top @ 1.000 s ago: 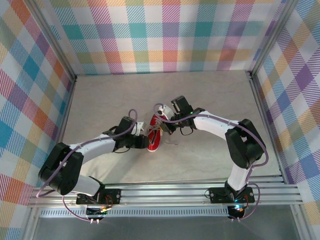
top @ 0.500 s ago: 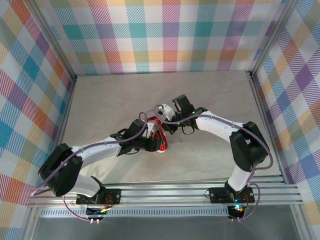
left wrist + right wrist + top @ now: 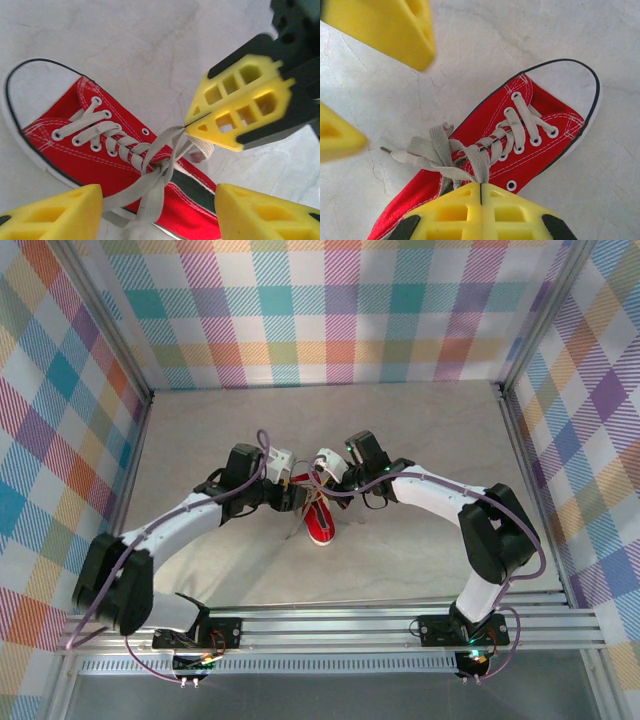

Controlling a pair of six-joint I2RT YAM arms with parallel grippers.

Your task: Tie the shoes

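Where the red sneaker (image 3: 318, 525) lies: mid-surface (image 3: 430, 440), beneath both grippers.
Left gripper (image 3: 159, 195): fingers spread wide, one on either side of the loose laces (image 3: 160, 165).
Right gripper (image 3: 481, 186): fingers pressed together, pinching the laces above the sneaker's tongue.

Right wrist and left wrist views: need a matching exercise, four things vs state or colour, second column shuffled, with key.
Column one:
1. left hand
2. right hand
3. toe cap
4. canvas upper

Column two:
A. white
B. shut on the laces
C. red
D. open, fingers wide apart

Pairs: 1-D, 2-B, 3-A, 4-C.
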